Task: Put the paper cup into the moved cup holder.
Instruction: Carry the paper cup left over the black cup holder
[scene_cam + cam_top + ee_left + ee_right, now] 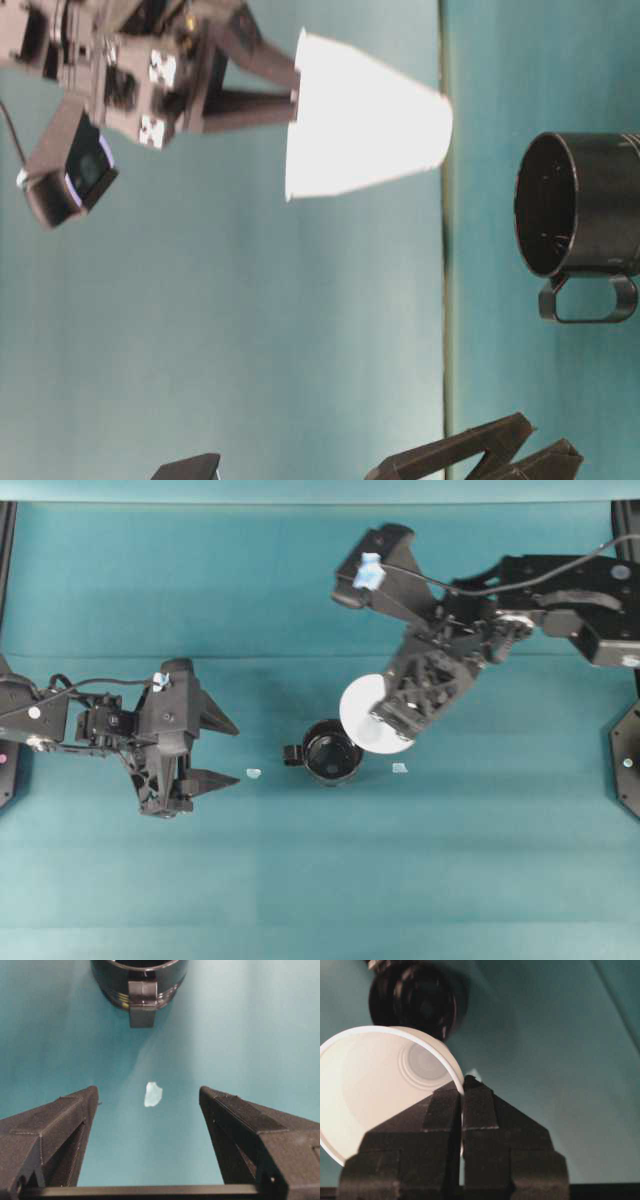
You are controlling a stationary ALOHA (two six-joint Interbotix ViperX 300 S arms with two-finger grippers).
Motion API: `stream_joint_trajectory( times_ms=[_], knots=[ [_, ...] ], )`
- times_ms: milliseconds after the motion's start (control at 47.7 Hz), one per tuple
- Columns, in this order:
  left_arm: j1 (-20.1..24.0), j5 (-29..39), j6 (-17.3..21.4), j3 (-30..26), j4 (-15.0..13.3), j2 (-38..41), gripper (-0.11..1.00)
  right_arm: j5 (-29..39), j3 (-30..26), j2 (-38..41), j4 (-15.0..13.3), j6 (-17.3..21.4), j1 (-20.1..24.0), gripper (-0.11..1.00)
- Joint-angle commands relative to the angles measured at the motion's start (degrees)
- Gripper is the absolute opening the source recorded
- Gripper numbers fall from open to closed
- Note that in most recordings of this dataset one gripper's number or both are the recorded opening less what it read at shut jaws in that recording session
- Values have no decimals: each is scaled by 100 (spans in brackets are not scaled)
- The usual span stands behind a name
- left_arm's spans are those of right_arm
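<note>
Carrying step: the right pincer (462, 1091) pinches the paper cup (365, 115) by its rim, lifted off the table (300, 880) beside the cup holder (331, 753). Next – centre it over the holder, then lower; the left pincer (150, 1125) stands spread

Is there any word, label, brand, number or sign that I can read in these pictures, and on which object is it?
No readable text in any view.
Paper cup: plain white, no print.
Cup holder: glossy black, no label visible.
Right gripper, pinched on the cup's rim: small black-and-white patterned squares on the arm in the table-level view, no letters legible.
Left gripper: plain black fingers.
Pale scraps on the teal table: nothing written that can be seen.
</note>
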Motion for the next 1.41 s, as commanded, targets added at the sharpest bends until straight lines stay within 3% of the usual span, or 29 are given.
stream_joint_trajectory(
  times_ms=[0, 608, 1384],
  knots=[
    [-9, -26, 9, -79, 9, -26, 83, -123, -185, 26, -18, 9, 35, -8],
    [-9, -26, 9, -79, 9, -9, 83, -501, -439, 1090, -123, 9, 264, -8],
    [-9, -26, 9, -105, 9, 9, 83, -712, -325, 1327, -132, -35, 290, -8]
  ],
)
